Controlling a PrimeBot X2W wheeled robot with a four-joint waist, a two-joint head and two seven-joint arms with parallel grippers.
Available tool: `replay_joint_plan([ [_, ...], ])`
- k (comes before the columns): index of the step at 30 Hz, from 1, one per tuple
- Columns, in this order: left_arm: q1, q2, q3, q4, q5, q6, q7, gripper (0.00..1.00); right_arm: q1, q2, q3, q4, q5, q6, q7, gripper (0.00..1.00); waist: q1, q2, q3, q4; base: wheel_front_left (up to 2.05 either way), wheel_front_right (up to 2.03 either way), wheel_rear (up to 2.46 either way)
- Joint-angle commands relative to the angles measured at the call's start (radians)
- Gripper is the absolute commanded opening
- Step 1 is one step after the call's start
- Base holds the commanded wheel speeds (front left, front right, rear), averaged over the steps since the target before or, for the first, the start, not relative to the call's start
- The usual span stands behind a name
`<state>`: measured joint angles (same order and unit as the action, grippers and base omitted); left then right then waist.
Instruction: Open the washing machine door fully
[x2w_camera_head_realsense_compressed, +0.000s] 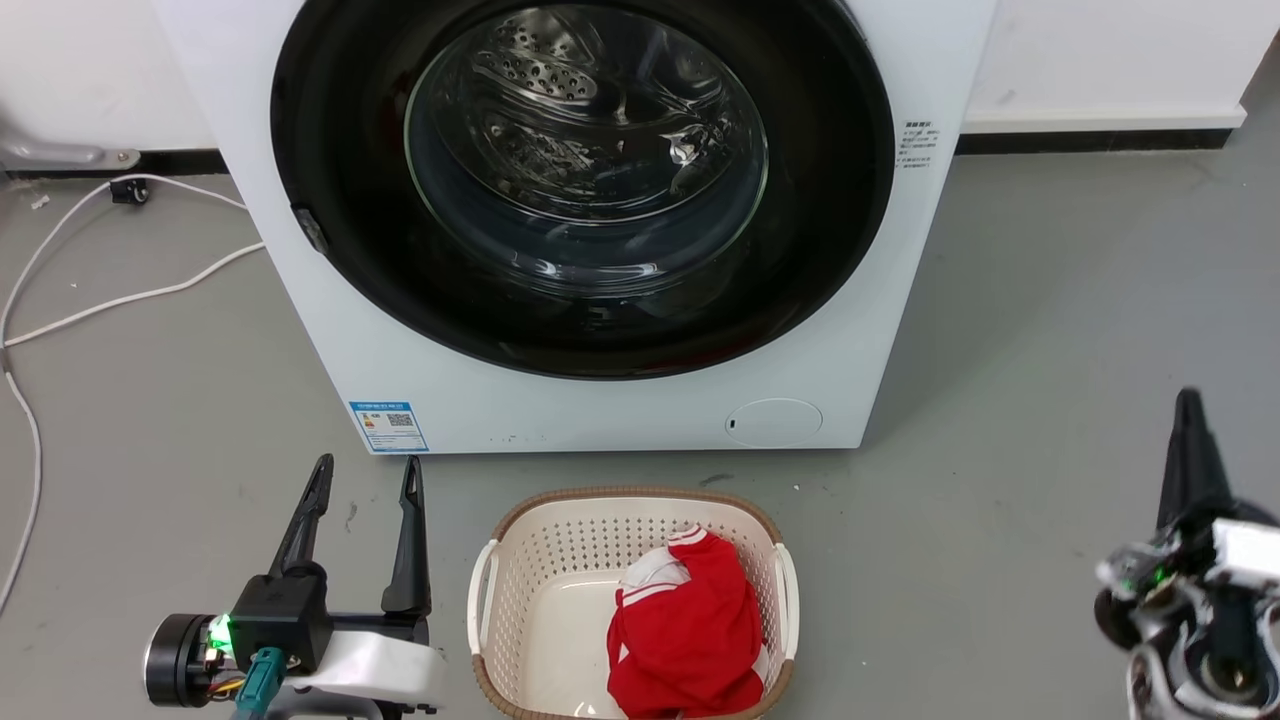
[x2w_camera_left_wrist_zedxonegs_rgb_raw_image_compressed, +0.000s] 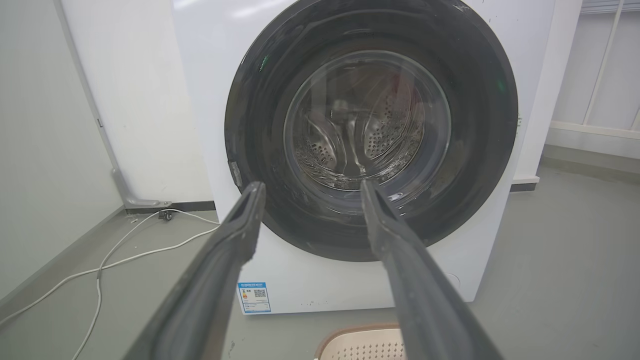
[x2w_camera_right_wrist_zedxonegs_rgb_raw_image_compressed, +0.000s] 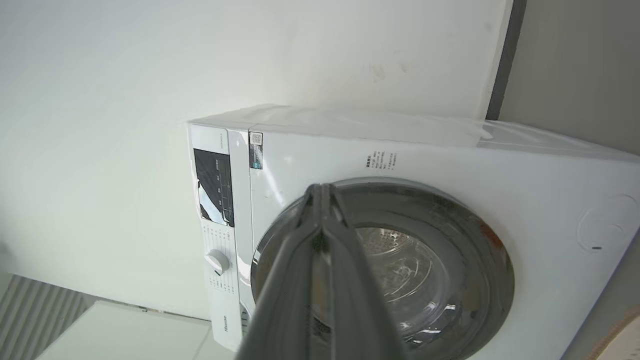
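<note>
Nearest, the left gripper (x2w_camera_head_realsense_compressed: 366, 468) hovers low with fingers spread and empty, the right gripper (x2w_camera_head_realsense_compressed: 1188, 420) with fingers pressed together on nothing. Past the laundry basket (x2w_camera_head_realsense_compressed: 483, 585), the washing machine door (x2w_camera_head_realsense_compressed: 585, 170) sits shut against the machine; the opening appears not yet begun.

Bare laundry corner: white washing machine (x2w_camera_head_realsense_compressed: 600, 410), laundry basket (x2w_camera_head_realsense_compressed: 640, 497), grey floor (x2w_camera_head_realsense_compressed: 1050, 350).

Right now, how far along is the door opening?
Done: nothing; the washing machine door sits shut, flush with the machine front. In hand: nothing either; the left tool is open and the right tool shut, both low, apart from the door. Left: reach the rim, grip, swing it fully open.
</note>
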<state>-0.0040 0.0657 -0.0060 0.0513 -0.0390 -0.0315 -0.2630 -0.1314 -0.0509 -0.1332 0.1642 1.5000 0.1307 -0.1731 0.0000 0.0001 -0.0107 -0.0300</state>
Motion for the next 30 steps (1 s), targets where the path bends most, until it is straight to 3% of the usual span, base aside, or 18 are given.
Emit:
replay_joint_plan([
  [1,0.0,-0.001,0.002,-0.003,0.007,-0.001,-0.002,1.0,-0.054,-0.005,-0.027,0.021,0.053,0.0,0.025,0.0,0.0,-0.0001,0.005,-0.002,0.0,0.0,0.0],
  [11,-0.041,-0.005,0.008,-0.023,0.01,-0.002,-0.002,1.0,-0.397,-0.161,-0.039,0.249,0.178,0.0,0.163,0.0,0.0,-0.0001,0.075,0.004,0.0,0.0,0.0],
  [20,-0.106,-0.009,-0.008,-0.041,0.016,-0.002,-0.002,1.0,-0.754,-0.334,0.066,0.511,0.141,0.0,0.308,0.0,0.0,-0.0001,0.171,0.026,0.0,0.0,0.0],
  [25,-0.143,-0.011,-0.023,-0.049,0.017,0.001,-0.002,1.0,-0.947,-0.388,0.153,0.655,0.085,0.0,0.408,0.0,0.0,-0.0001,0.226,0.04,0.0,0.0,0.0],
  [30,-0.18,-0.012,-0.035,-0.062,0.018,0.005,-0.002,1.0,-1.11,-0.39,0.244,0.753,0.023,0.0,0.52,0.0,0.0,-0.0001,0.285,0.051,0.0,0.0,0.0],
])
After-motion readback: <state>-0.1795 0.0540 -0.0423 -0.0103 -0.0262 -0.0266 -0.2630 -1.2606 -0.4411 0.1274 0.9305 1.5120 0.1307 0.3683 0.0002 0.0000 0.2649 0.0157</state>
